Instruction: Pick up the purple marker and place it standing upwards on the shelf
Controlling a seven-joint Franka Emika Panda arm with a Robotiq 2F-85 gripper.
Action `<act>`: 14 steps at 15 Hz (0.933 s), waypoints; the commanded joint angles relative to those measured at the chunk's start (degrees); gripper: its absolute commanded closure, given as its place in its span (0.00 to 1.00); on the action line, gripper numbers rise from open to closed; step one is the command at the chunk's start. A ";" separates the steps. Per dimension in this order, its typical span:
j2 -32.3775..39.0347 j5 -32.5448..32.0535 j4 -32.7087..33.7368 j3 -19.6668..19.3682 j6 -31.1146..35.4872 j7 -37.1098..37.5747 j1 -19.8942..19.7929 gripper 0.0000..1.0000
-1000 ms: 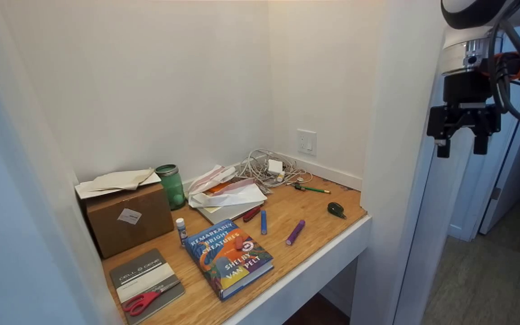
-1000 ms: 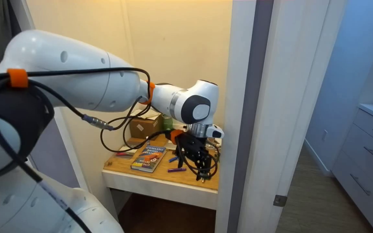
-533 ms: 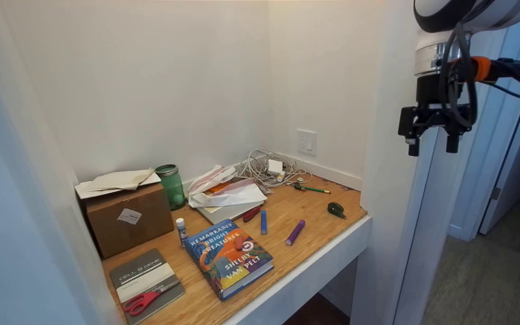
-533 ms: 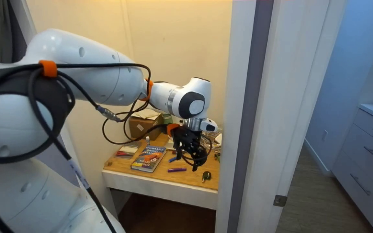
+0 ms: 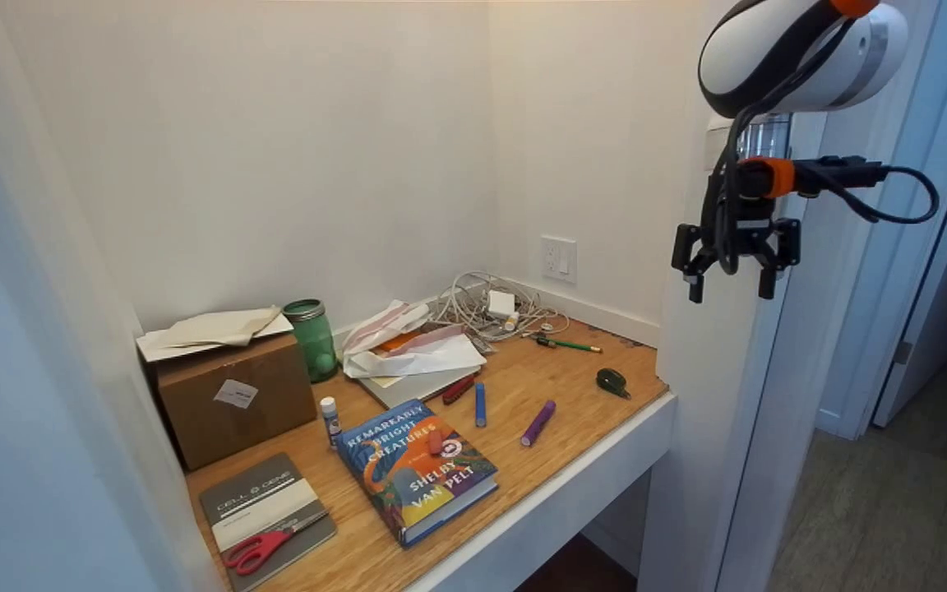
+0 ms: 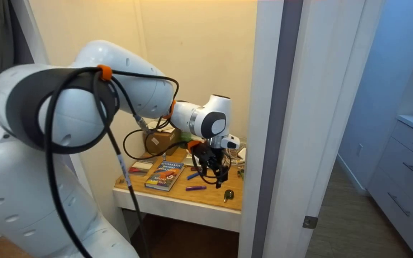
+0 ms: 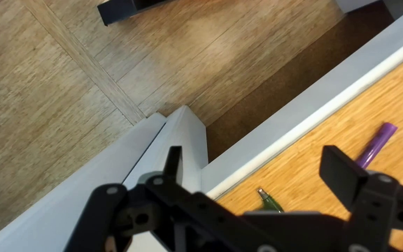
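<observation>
While your black two-fingered hand (image 5: 732, 288) hangs in the air pointing downward, its fingers (image 7: 343, 176) stand spread wide apart. You have the slim purple marker (image 5: 538, 423) lying on its side on the light-brown wooden tabletop (image 5: 539, 378) with the thick white front edge, well apart from the hand in an exterior view. Your wrist view shows it beyond one finger, which hides part of it. To one side of the marker you see the slim blue stick (image 5: 481, 405), then, farther along, the colourful hardcover book (image 5: 418, 473) with white lettering; to the other, the small dark-green object (image 5: 611, 381) with a metallic tip. Toward the back stand the brown cardboard box (image 5: 235, 411) and, just beside it, the green metal-rimmed jar (image 5: 311, 341).
</observation>
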 commanded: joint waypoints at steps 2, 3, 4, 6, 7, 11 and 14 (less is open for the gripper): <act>8.18 1.42 5.69 0.30 3.30 3.93 0.30 0.00; 10.03 1.33 7.27 0.36 3.21 4.47 0.50 0.00; 11.63 -0.07 8.76 0.47 3.37 5.19 0.64 0.00; 9.04 -0.04 6.01 -0.20 3.32 3.50 0.60 0.00; 10.13 -0.04 6.95 -0.23 3.32 3.74 0.76 0.00; 11.32 -0.03 8.08 -0.24 3.31 3.98 0.89 0.00; 11.32 -0.03 8.10 -0.23 3.31 4.02 0.89 0.00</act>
